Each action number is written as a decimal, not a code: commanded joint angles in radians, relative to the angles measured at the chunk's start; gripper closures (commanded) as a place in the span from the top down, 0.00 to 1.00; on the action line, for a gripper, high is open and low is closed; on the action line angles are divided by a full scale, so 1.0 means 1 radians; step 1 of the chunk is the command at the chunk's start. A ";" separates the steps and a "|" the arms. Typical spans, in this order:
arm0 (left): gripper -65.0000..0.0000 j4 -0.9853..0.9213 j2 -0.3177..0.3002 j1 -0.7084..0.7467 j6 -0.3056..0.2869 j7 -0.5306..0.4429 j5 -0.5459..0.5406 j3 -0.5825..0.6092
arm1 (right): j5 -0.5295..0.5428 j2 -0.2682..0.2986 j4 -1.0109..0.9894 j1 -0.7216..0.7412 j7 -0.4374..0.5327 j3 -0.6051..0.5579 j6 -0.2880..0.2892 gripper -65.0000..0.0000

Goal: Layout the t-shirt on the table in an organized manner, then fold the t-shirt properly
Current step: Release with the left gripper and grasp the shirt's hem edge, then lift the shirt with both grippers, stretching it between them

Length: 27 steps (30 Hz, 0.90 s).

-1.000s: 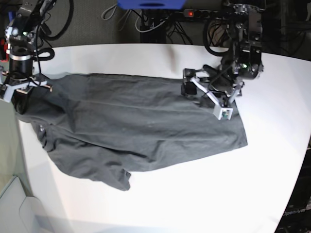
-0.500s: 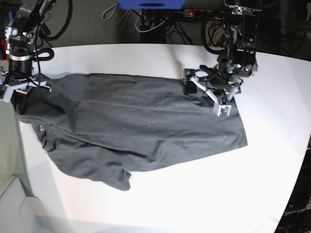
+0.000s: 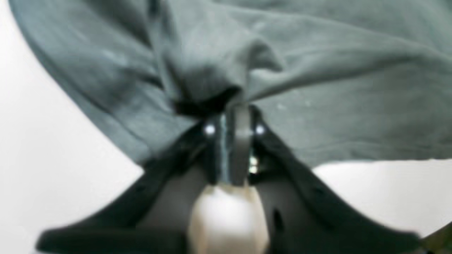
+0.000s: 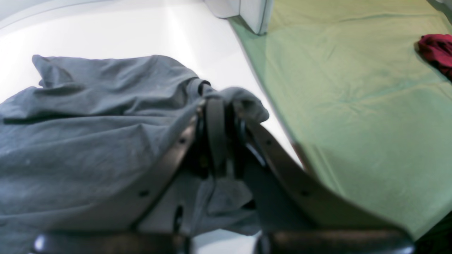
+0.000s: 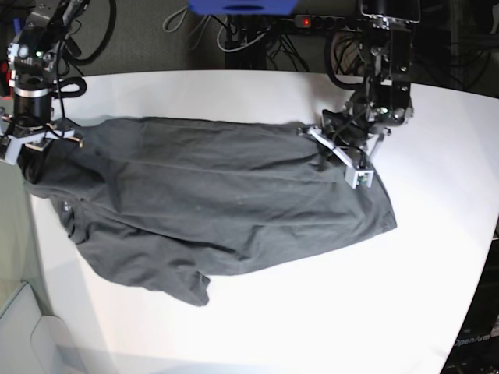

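Grippers first. Left gripper [image 3: 235, 106] is closed, jaws pinched on a bunched fold of the t-shirt [image 3: 317, 88]; cloth gathers into a small peak right above the tips and fans away in creases. White table [image 3: 42, 141] shows to either side below the hem. In the base view this gripper [image 5: 331, 152] sits at the shirt's far right corner, arm reaching in from the back edge.

Right gripper [image 4: 222, 106] is also closed, clamped on a rumpled edge of the shirt [image 4: 88, 134], a flap of fabric hanging between the fingers beneath. It holds the cloth at the table's edge [image 4: 197, 38]; past that edge lies green floor [image 4: 353, 106] with a dark red rag [image 4: 438, 51] on it. In the base view it [image 5: 35, 152] stands at the shirt's left end.

Shirt [image 5: 218, 202] lies spread across the table [image 5: 327, 312], stretched between the two grips, smoother on the right, creased and sagging toward the near left. One lobe trails toward the front. Small white mark [image 5: 67, 207] shows near the left edge.
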 commanded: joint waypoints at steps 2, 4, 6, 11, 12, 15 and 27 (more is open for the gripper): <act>0.00 -0.003 0.002 0.003 0.006 0.060 0.003 0.002 | 0.006 0.010 0.015 0.005 0.031 0.003 -0.001 0.00; 0.00 0.011 0.000 0.003 0.008 0.060 0.003 0.002 | 0.006 0.010 0.015 0.007 0.031 0.003 -0.001 0.00; 0.00 0.060 0.000 0.004 0.010 0.062 0.003 0.002 | 0.006 0.010 0.015 0.007 0.031 0.003 -0.001 0.00; 0.00 0.244 -0.003 0.007 0.010 0.123 0.010 0.001 | 0.006 0.010 0.015 0.008 0.031 0.003 -0.001 0.00; 0.00 0.275 -0.005 0.003 0.010 0.161 0.010 -0.001 | 0.006 0.010 0.015 0.008 0.031 0.003 -0.001 0.00; 0.00 0.353 -0.005 0.001 0.010 0.226 0.010 -0.029 | 0.006 0.010 0.015 0.008 0.031 0.003 -0.001 0.00; 0.00 0.417 -0.051 -0.007 0.000 0.327 -0.086 -0.162 | 0.006 0.014 0.015 0.008 0.031 0.003 -0.001 0.00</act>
